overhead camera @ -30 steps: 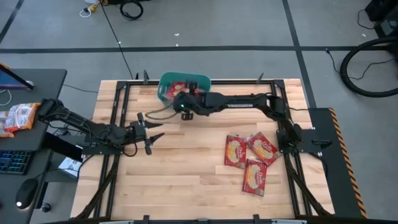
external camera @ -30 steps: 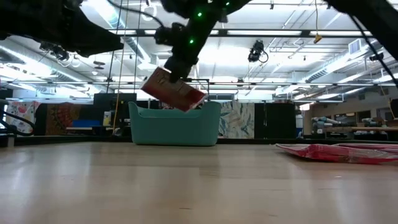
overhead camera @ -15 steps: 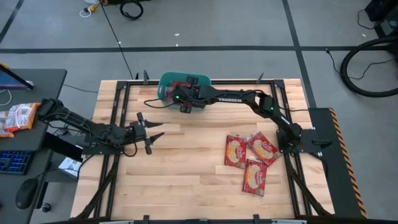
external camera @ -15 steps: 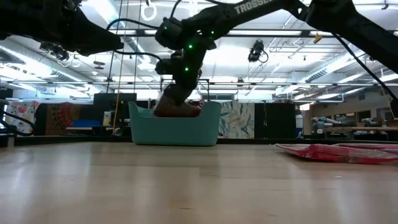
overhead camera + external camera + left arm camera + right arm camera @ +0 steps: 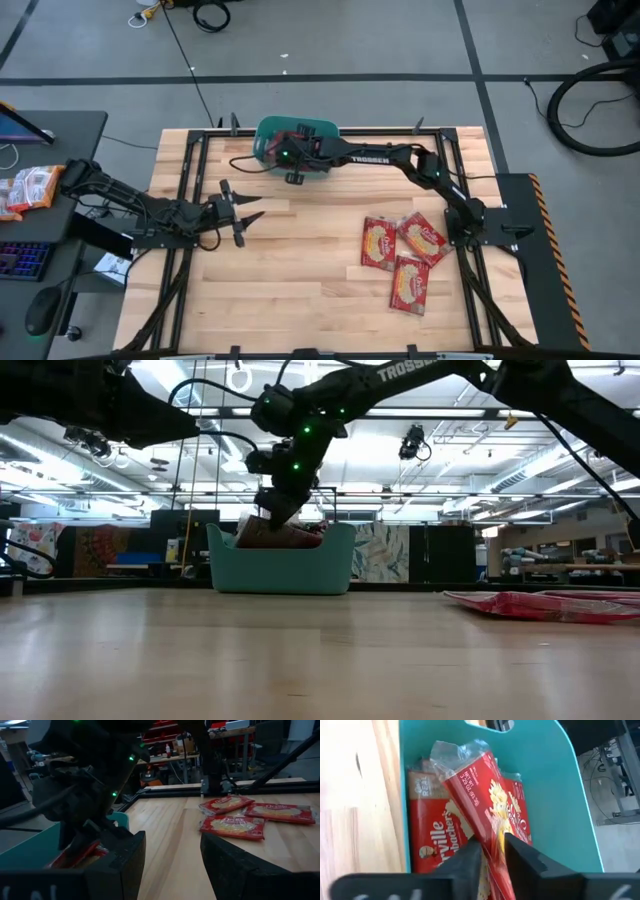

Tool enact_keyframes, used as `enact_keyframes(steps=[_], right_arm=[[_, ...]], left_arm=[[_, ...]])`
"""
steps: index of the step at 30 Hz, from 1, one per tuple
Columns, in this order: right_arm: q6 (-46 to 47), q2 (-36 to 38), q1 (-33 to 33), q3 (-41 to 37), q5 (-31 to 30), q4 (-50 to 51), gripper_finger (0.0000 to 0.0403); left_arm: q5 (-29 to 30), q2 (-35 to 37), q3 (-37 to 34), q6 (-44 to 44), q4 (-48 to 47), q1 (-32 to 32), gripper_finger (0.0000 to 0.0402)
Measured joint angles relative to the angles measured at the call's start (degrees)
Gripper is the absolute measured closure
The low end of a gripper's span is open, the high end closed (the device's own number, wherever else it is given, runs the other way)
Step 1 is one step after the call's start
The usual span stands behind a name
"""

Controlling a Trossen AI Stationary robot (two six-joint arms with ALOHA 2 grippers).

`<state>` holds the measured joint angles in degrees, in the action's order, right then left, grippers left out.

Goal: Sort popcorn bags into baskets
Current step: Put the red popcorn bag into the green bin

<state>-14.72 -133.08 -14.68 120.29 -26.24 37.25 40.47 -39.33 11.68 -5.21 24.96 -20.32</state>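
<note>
Presently noted: right gripper (image 5: 291, 160) reached across to the tub (image 5: 266, 133) at the table's (image 5: 300, 290) 12 o'clock edge, fingers (image 5: 522, 859) opening to release a red bag (image 5: 487, 807), tilted inside the tub. Seen from the low view, same bag (image 5: 280, 536) partly below the tub rim (image 5: 280, 560), gripper (image 5: 277, 510) directly above it. Beneath the tilted bag, at least one more bag (image 5: 432, 837) lying flat on the tub floor, touching the tub wall. Left gripper (image 5: 243, 215) idle toward 9 o'clock of table centre, well apart from the tub, fingers (image 5: 235, 865) spread, nothing between them. Three loose bags (image 5: 402, 255) clustered toward 4 o'clock of table centre, overlapping or touching one another, near the right arm's base; same three visible flat on the wood in the left wrist view (image 5: 235, 817). Orange-white packets (image 5: 28, 187) on the side desk at 9 o'clock, off the table, beside a keyboard (image 5: 22, 260) and mouse (image 5: 40, 313).
</note>
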Motion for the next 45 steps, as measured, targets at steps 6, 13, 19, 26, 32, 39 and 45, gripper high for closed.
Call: enact_keyframes(steps=[6, 13, 19, 26, 32, 39, 45], right_arm=[[1.1, 0.0, -1.6, 0.0, 14.7, -4.5, 0.0262], [0.9, 1.5, -1.8, 0.0, 11.9, -2.7, 0.0258], [1.3, 5.1, -1.0, 0.0, 16.0, 5.3, 0.0258], [8.2, 10.1, 2.8, 0.0, 17.0, 19.0, 0.0258], [11.8, 11.4, 7.7, -0.1, 14.2, 29.9, 0.0259], [17.0, 11.7, 13.1, -1.9, 10.8, 36.8, 0.0259], [20.8, 11.7, 17.2, -7.8, 12.5, 39.3, 0.0259]], left_arm=[[0.0, 0.0, 0.0, 0.0, 0.0, 0.0, 0.0208], [0.0, 0.0, 0.0, -0.5, 0.0, 0.0, 0.0208], [0.0, 0.0, 0.0, -0.4, -0.9, 0.0, 0.0208], [0.0, 0.0, 0.0, -0.5, -1.6, 0.0, 0.0208], [0.0, 0.0, 0.0, -0.5, -2.0, 0.0, 0.0208], [0.0, 0.0, 0.0, -0.1, -2.8, 0.0, 0.0208], [0.0, 0.0, 0.0, 0.0, -3.4, 0.0, 0.0208]])
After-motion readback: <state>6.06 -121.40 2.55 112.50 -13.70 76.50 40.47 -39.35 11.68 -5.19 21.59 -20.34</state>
